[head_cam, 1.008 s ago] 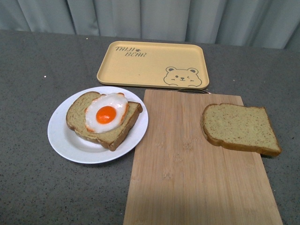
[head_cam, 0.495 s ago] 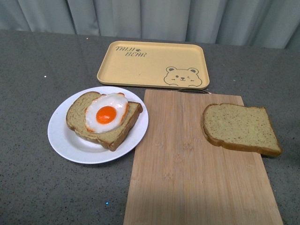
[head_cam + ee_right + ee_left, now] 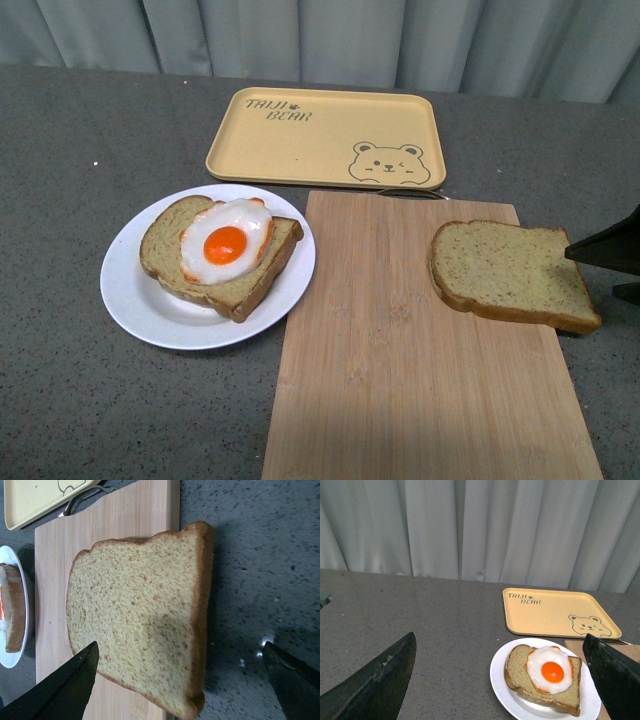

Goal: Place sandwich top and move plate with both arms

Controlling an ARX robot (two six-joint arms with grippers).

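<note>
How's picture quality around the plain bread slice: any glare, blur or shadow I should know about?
Front view: soft even light, sandwich top sharp, no glare. Right wrist view: crumb crisp, a faint shadow on it by the right claw. Left wrist view: plate evenly lit, no glare.

A: Is there any writing to read here?

B: Only on the rectangular pale-yellow tray (image 3: 320,135) at the far side of the grey speckled bench (image 3: 80,150). Dark brown capitals (image 3: 279,109) in one corner run in two lines, "TAIJI" above "BEAR". A tiny paw mark follows the first word.

A: Sure of the spelling?

B: "BEAR" is clear. The first word's middle letters are small, so less sure. The left wrist view shows the same words (image 3: 524,598).
</note>
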